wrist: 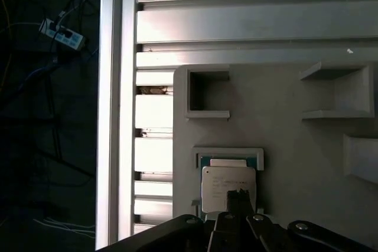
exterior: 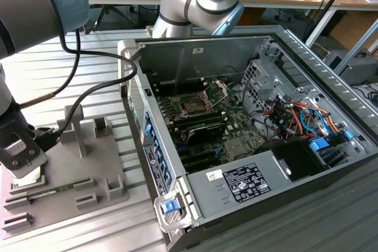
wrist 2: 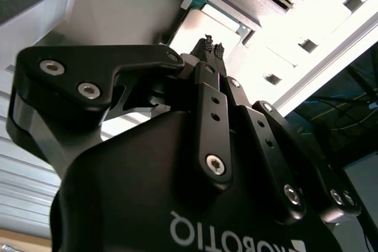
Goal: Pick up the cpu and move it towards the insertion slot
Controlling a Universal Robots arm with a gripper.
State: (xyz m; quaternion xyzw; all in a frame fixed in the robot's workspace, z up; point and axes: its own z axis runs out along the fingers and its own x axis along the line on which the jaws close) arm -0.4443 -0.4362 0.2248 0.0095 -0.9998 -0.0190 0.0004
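Soft, even light fills the exterior view, with the case interior in mild shadow. In the second wrist view the black tool looms dark against a surface blown out white. The first wrist view is dim: black beyond the glaring surface's edge, the cpu faintly sheened.

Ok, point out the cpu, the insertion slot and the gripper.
cpu [wrist: 221, 181]: first wrist view, its metal top.
insertion slot [exterior: 193, 105]: exterior view, dark socket centre.
gripper [wrist 2: 212, 44]: second wrist view, between its fingertips.
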